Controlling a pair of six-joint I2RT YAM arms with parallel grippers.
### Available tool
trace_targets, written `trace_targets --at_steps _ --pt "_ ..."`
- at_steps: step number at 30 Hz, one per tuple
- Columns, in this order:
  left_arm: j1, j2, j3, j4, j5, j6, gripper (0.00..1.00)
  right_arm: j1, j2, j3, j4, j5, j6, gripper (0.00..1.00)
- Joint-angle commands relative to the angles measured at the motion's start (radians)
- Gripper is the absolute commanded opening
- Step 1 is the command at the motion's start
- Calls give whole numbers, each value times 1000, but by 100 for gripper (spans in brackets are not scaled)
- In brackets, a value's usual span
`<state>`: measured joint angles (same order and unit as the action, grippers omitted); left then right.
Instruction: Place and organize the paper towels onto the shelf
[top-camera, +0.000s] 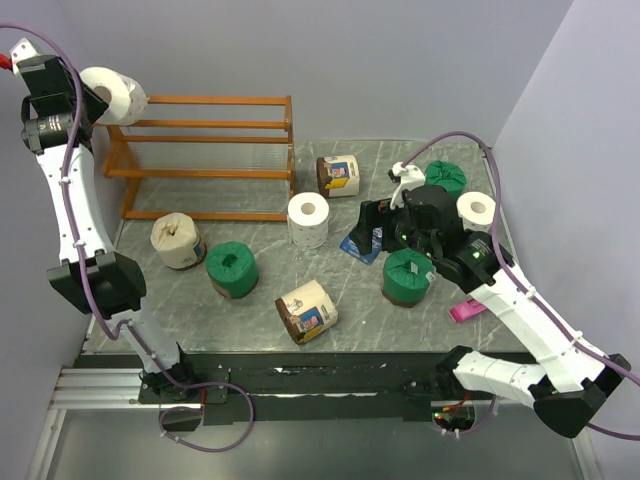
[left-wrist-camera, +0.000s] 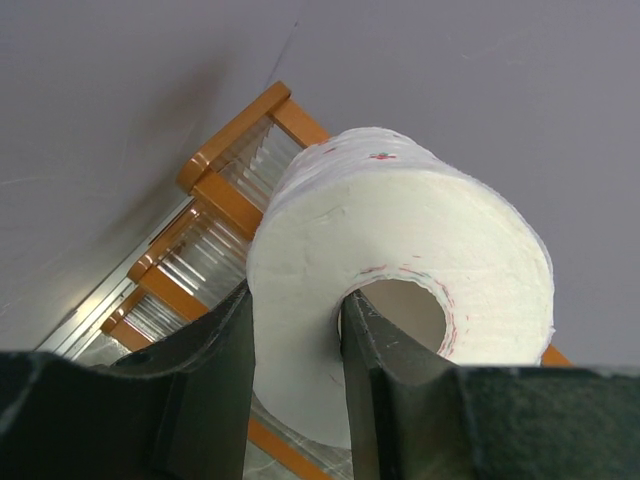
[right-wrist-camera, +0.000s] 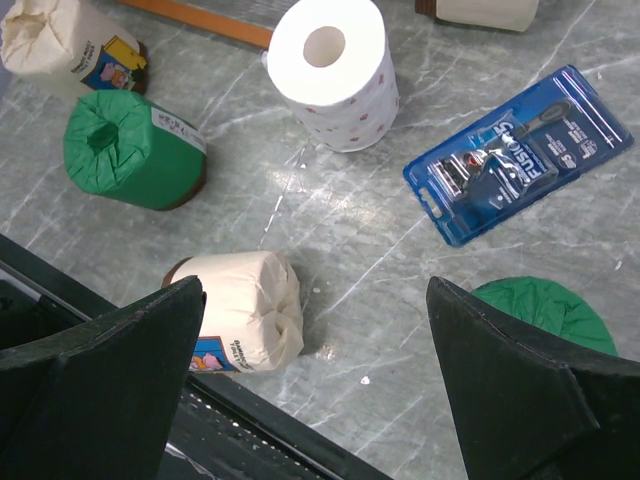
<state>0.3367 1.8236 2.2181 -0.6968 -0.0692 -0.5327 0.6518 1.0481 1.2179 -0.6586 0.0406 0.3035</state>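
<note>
On grey marbled counter (right-wrist-camera: 330, 220): upright bare white paper roll (right-wrist-camera: 328, 70); left of it, green-wrapped roll (right-wrist-camera: 130, 150); below it, cream-wrapped roll (right-wrist-camera: 240, 310) lying sideways; right of it, flat dark-blue packet (right-wrist-camera: 520, 150).

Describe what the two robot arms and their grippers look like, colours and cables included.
Left arm and right arm have white links with black joint housings. A mauve cable is tied along each. Left gripper and right gripper have matte black, wedge-shaped fingers. A green light glows on the right arm.
</note>
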Motion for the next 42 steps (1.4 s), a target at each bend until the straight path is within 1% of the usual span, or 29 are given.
trace_targets --at_steps 1,8,11,16,21,24,28,30,32,34,35,36,37,38,39,40,41,42 --pt "-4 6 60 108 37 16 40 -4 -2 35 20 22 -10 100" --pt "-11 23 66 141 55 8 49 -3 -3 40 11 41 -20 99" --pt "-13 32 72 148 57 5 50 -3 -8 40 14 42 -21 99" --pt "-18 28 69 157 17 36 52 -3 -7 31 17 42 -24 99" --pt "-18 16 49 230 -6 50 54 -3 -3 2 43 33 -29 100" --pt "-18 13 55 264 23 57 59 -3 18 28 19 21 -24 99" --pt "-18 -15 40 272 25 56 71 -3 16 23 33 22 -11 100" --pt "-16 -50 11 286 43 47 75 -3 13 25 31 16 2 99" --pt "-18 -95 3 270 61 42 84 -3 10 26 31 8 9 100" --pt "-31 -136 -24 212 43 56 99 -3 4 25 40 4 23 100" --pt "-39 -202 -52 200 26 59 100 -3 4 23 46 5 37 99" --pt "-45 -245 -146 198 29 71 99 -3 6 22 56 8 46 99" --pt "-60 -289 -206 219 37 71 97 -3 7 22 57 15 52 99" --pt "-68 -381 -269 227 49 69 96 -4 12 23 62 19 60 100" --pt "-77 -423 -381 230 61 73 96 -4 23 34 62 25 65 99" --pt "-100 -466 -434 223 77 65 97 -4 29 40 59 34 69 99" --pt "-113 -547 -487 203 92 57 96 -3 36 46 62 41 74 99" --pt "-128 -590 -614 198 110 39 96 -3 50 49 66 54 78 99"
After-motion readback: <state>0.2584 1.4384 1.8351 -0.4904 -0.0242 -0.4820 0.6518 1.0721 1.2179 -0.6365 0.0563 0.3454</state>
